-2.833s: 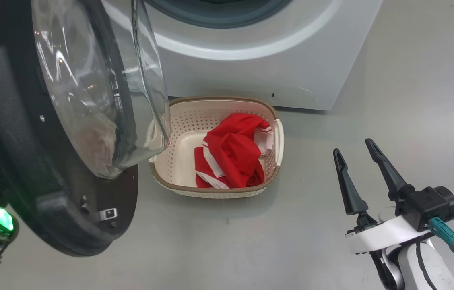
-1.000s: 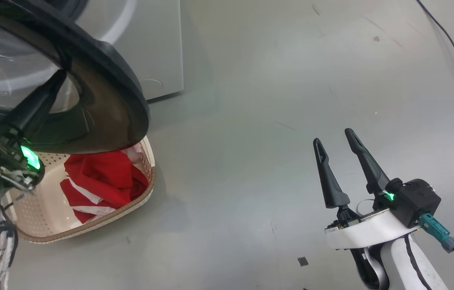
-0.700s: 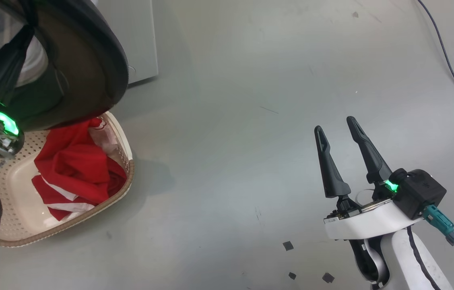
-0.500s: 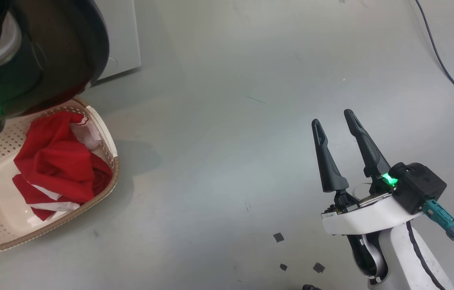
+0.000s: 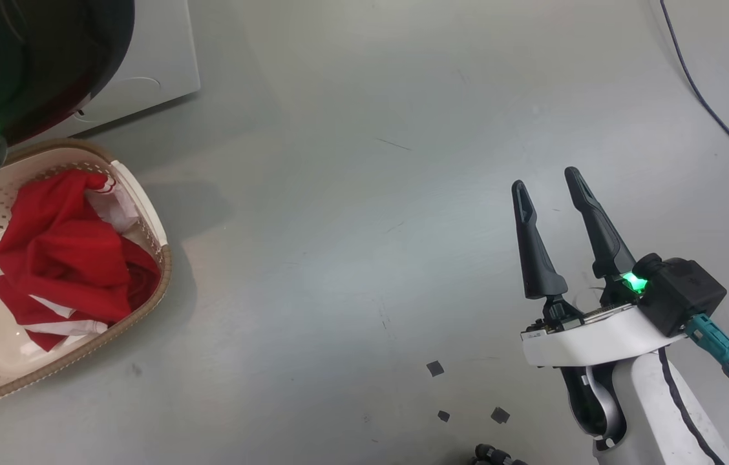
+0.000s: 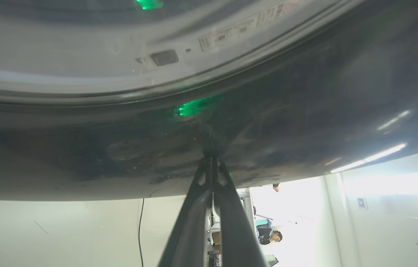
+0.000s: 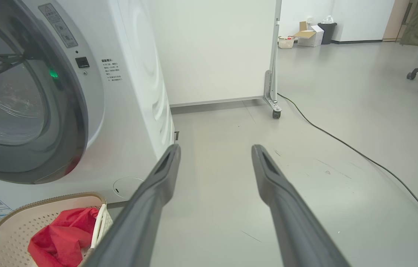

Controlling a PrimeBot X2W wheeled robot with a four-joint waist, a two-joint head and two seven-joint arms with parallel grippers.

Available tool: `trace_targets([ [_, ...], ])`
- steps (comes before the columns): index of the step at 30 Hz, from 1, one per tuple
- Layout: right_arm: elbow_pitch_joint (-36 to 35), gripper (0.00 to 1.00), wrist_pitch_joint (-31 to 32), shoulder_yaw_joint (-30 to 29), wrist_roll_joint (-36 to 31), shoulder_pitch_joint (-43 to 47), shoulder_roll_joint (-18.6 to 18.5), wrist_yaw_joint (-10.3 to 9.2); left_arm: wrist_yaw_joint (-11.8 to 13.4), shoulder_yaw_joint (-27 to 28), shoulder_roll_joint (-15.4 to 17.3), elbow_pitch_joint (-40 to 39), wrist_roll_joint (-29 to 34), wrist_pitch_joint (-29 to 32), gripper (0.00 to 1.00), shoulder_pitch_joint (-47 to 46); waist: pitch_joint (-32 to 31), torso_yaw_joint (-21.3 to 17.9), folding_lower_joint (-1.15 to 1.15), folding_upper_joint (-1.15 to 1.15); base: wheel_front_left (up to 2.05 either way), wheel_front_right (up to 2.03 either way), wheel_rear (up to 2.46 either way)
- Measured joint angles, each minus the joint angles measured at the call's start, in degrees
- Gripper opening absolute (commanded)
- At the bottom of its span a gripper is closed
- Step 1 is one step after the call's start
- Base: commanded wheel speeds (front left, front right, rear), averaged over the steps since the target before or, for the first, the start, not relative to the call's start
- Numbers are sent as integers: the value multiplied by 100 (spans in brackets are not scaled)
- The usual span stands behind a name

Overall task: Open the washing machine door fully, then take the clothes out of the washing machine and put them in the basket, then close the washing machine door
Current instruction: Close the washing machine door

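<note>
Shut left pincer [image 6: 212, 159] touches glossy round black door [image 6: 305, 111]; right pincer [image 5: 545, 177] wide, empty; thin black cable [image 5: 704, 103] at 1 o'clock.

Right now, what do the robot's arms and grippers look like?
The right gripper has two long, tapered dark grey fingers on a white wrist with a black camera box, green light and teal cable plug. The left gripper has the same dark fingers and a green light.

basket [image 5: 166, 268] cut off at left edge; washing machine door [image 5: 48, 51] cropped top-left; label [image 7: 57, 25] print illegible
</note>
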Motion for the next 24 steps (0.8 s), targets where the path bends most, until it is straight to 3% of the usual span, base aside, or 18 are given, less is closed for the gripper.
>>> trace_targets([
  [14, 118, 100, 0, -120, -136, -21, -1, 9, -648, -14, -437, 403, -114, 56, 0, 85, -130, 451, 0, 0, 0, 0, 0],
  [24, 299, 100, 0, -229, -302, -20, -1, 26, -753, 55, -575, 36, -135, 144, 0, 1204, -429, 849, 0, 0, 0, 0, 0],
])
